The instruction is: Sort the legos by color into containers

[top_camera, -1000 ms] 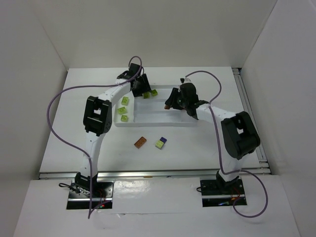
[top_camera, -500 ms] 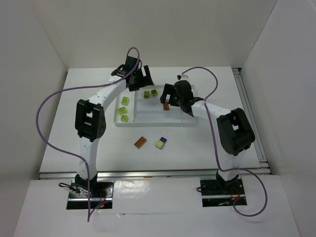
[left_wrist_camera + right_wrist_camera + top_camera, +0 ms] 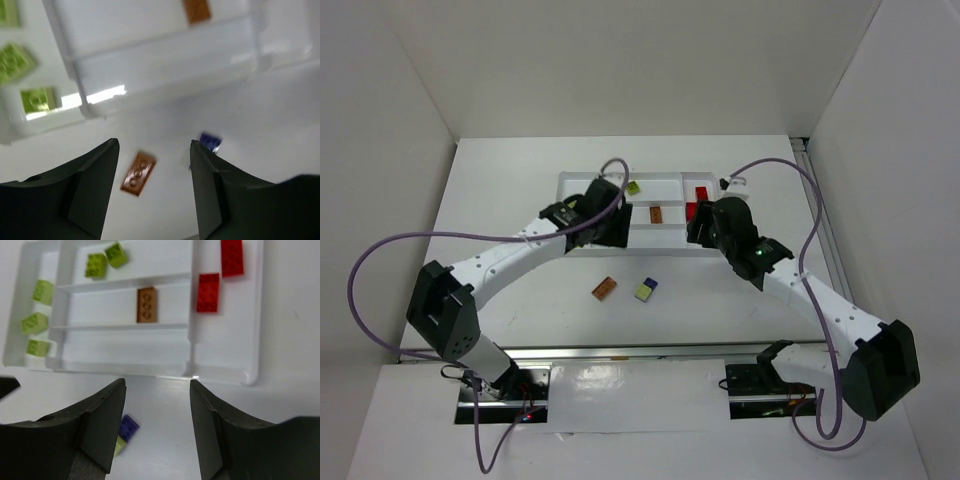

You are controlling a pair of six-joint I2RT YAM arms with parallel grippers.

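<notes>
Overhead the left arm point(image 3: 510, 255) hides one end of the tray point(image 3: 660, 238); the left tool point(image 3: 153, 150) and right tool point(image 3: 156, 390) gape, empty.

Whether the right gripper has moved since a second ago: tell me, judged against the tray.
Yes. The right gripper has drawn back from the middle of the tray toward its near right corner.

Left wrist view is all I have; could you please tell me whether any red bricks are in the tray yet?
Observer: Yes, two red bricks lie in the right end section of the tray.
Operator: Thank you. Is the purple brick lying by itself?
Observer: No, a green brick touches it, outside the tray.
Operator: And the far long compartment?
Observer: A pair of green bricks lies at its left end.
</notes>
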